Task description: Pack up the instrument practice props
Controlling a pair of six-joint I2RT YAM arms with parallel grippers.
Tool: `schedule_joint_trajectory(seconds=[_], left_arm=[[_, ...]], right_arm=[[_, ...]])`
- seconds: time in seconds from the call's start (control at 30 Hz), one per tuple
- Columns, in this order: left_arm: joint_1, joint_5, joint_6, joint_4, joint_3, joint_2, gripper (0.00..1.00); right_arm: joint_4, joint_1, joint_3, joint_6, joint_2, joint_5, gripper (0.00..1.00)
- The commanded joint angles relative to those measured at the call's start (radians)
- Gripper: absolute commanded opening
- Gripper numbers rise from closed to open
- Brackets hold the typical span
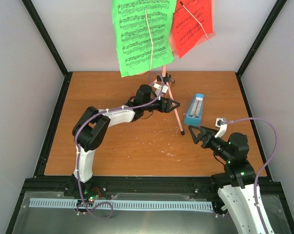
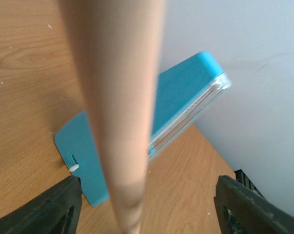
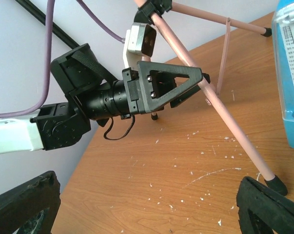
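Note:
The pink music stand stands at the back of the table, with a green sheet-music page and a red one on its desk. My left gripper is open around one stand leg; both fingers stand well clear of the leg. The blue metronome stands just right of that leg and shows behind it in the left wrist view. My right gripper is open and empty, well above the table in front of the metronome, facing the left gripper and the stand's legs.
The wooden table has white scratches and flecks in its middle. Grey walls and black frame posts close it in on three sides. A purple cable loops from the right arm.

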Motion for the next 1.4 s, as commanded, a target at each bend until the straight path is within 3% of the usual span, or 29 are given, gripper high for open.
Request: schedule_joint_trajectory(seconds=[0.0, 0.2, 0.47, 0.63, 0.8, 0.97, 1.37], left_arm=[[0.005, 0.006, 0.074, -0.031, -0.017, -0.128, 0.8], [0.093, 0.016, 0.116, 0.031, -0.247, -0.355, 0.93], [0.358, 0.107, 0.084, -0.027, -0.537, -0.676, 0.94], [0.551, 0.208, 0.009, -0.144, -0.598, -0.921, 0.94], [0.659, 0.337, -0.089, -0.242, -0.501, -1.079, 0.92], [0.66, 0.415, -0.097, -0.339, -0.301, -1.117, 0.86], [0.492, 0.363, 0.114, -0.673, 0.127, -0.896, 0.82]], right_arm=[[-0.011, -0.002, 0.061, -0.005, 0.016, 0.005, 0.97], [0.034, -0.002, 0.11, 0.001, 0.102, -0.04, 0.94], [0.078, 0.021, 0.254, 0.004, 0.259, -0.098, 0.88], [0.095, 0.142, 0.427, -0.012, 0.397, -0.056, 0.85], [0.062, 0.322, 0.683, -0.094, 0.593, 0.037, 0.85], [0.139, 0.363, 0.906, -0.082, 0.783, -0.03, 0.88], [0.121, 0.374, 1.436, -0.106, 1.158, -0.13, 0.85]])
